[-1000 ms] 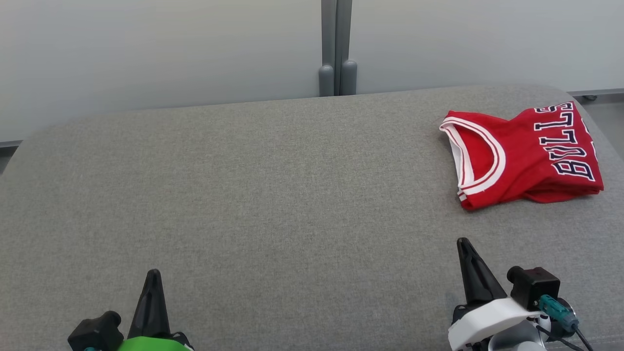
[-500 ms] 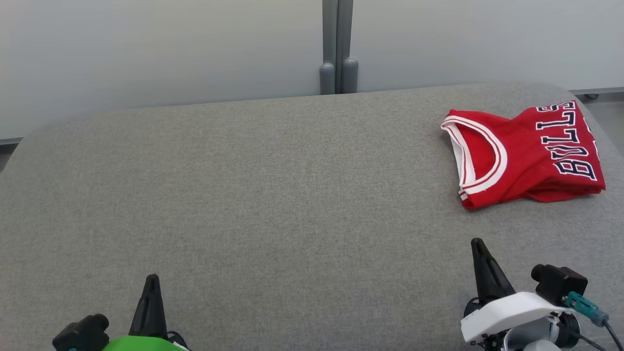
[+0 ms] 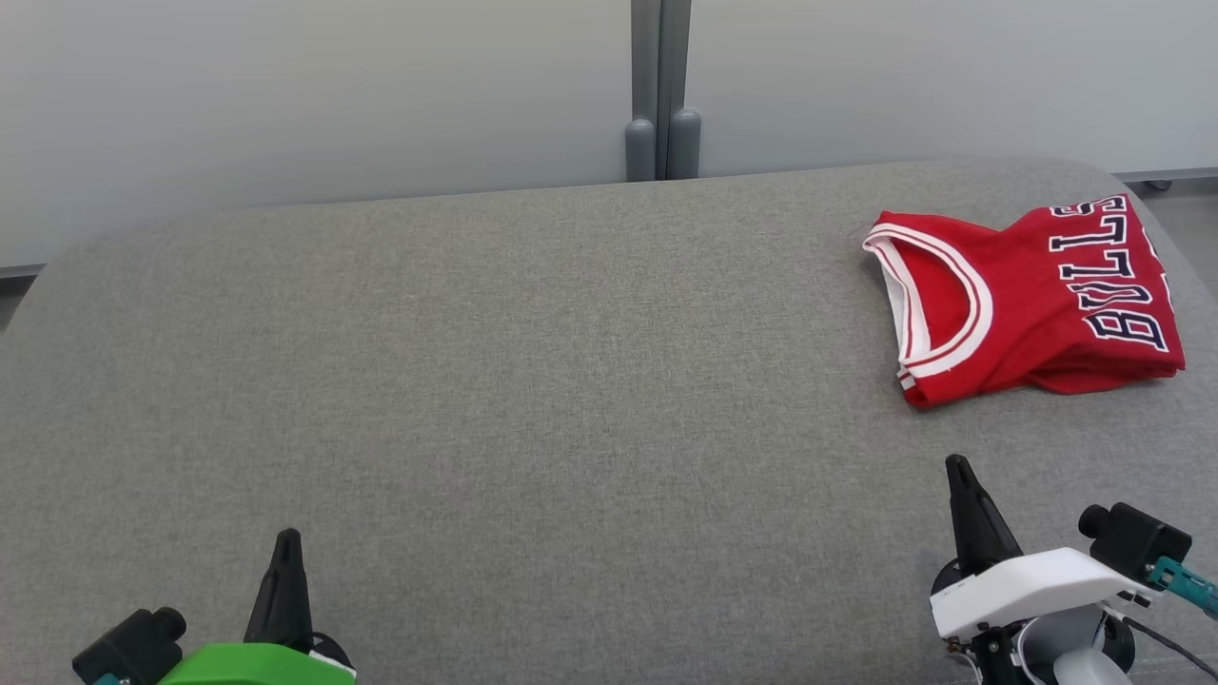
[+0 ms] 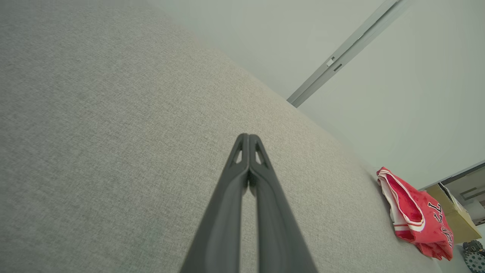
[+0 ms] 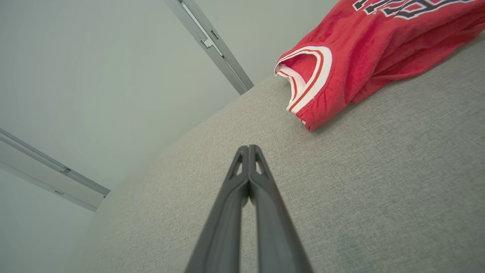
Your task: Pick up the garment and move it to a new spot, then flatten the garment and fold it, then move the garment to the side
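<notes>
Left wrist view: box (image 4: 460, 223), perhaps cardboard, beyond garment (image 4: 415, 214).

Grey woven worktop (image 3: 533, 381), broad and padded-looking, rounded at its far corners. Behind it, pale grey wall panels (image 3: 285, 95), split by a darker grey upright strip (image 3: 658, 76) ending in two rounded caps (image 3: 657, 147) just above the worktop's far edge. At far right, a dark skirting line (image 3: 1166, 177) along the wall's foot, with pale floor (image 3: 1194, 238) beside the worktop's right end. In the left wrist view, past the worktop's far corner, a brown cardboard box (image 4: 456, 218); near it, something dark and patterned (image 4: 473, 258), too small to tell.
</notes>
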